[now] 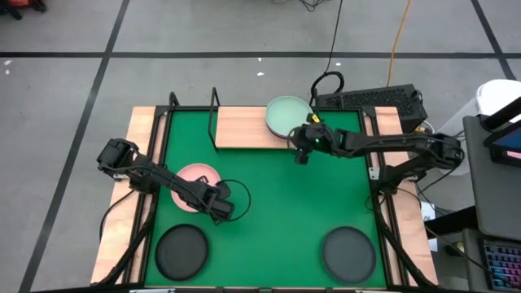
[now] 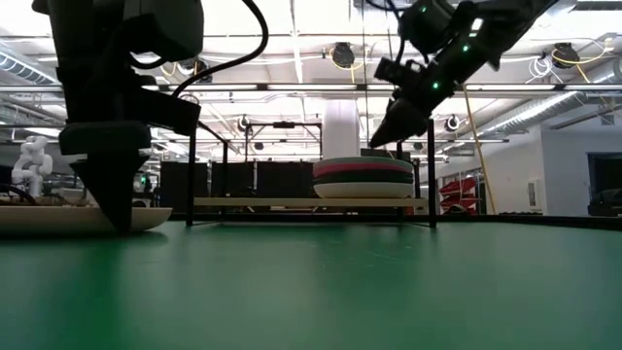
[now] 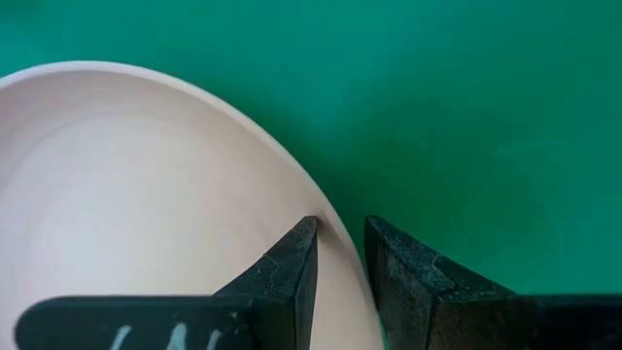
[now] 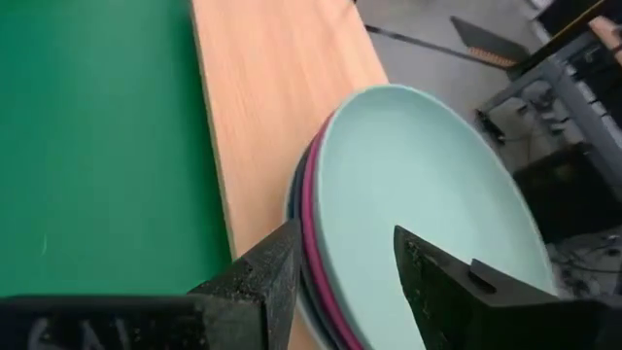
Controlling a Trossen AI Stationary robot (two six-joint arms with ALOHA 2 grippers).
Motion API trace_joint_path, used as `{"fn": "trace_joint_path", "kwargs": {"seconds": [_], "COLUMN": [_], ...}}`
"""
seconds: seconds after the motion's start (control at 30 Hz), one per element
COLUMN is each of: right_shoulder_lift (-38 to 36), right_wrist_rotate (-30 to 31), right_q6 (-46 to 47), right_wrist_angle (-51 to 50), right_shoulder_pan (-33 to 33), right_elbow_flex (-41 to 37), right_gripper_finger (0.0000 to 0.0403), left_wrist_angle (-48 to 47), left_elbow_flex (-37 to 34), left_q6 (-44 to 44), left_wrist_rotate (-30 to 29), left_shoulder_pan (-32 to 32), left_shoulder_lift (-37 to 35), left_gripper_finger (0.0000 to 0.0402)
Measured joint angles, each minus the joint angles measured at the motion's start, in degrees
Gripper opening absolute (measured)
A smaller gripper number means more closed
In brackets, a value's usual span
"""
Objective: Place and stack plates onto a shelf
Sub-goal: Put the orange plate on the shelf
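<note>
Left gripper (image 1: 221, 210) is part open around the rim of the pale pink plate (image 1: 195, 184), one finger inside the dish and one outside, a placement that suits lifting a shallow plate by its edge; seen from above, this plate lies on the green mat (image 1: 277, 195) well short of the shelf (image 1: 244, 128), with the left arm reaching across it. Also from above, the right gripper (image 1: 301, 150) hovers at the near edge of the shelf, just beside the mint green plate (image 1: 287, 114) that tops the stack at the shelf's right end, while two dark plates (image 1: 181, 251) (image 1: 348, 253) wait on the mat well apart from the shelf. At table height, the stack (image 2: 363, 177) sits on the wooden board between the black wire uprights, showing pale, magenta and dark layers, and the right gripper (image 2: 398, 131) hangs above and just beside it, touching nothing. From the left wrist, the fingers (image 3: 292, 267) straddle the pink plate's (image 3: 146, 194) rim where it meets the mat. From the right wrist, the right gripper (image 4: 345, 282) stands with its jaws parted and empty over the mint plate (image 4: 418, 194), whose magenta neighbour (image 4: 309, 224) peeks out beneath; the plate looks already delivered, and the pink one is probably next for the shelf.
</note>
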Motion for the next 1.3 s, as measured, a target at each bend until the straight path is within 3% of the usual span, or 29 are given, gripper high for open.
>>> {"fn": "trace_joint_path", "kwargs": {"seconds": [0.37, 1.2, 1.3], "right_shoulder_lift": [2.33, 1.75, 0.74], "right_wrist_rotate": [-5.78, -5.68, -5.54], "right_q6": [-1.46, -0.06, 0.04], "right_wrist_angle": [1.39, 1.8, 1.53], "right_shoulder_pan": [-4.75, -4.95, -4.97], "right_elbow_flex": [-0.02, -0.09, -0.1], "right_gripper_finger": [0.0148, 0.0148, 0.0148], "left_wrist_angle": [0.09, 3.17, 3.11], "left_elbow_flex": [0.0, 0.0, 0.0], "left_q6": [0.87, 3.41, 3.77], "left_wrist_rotate": [-0.87, -1.54, -1.16], "left_shoulder_pan": [0.02, 0.02, 0.01], "left_shoulder_lift": [0.0, 0.0, 0.0], "left_gripper_finger": [0.0092, 0.0092, 0.0073]}}
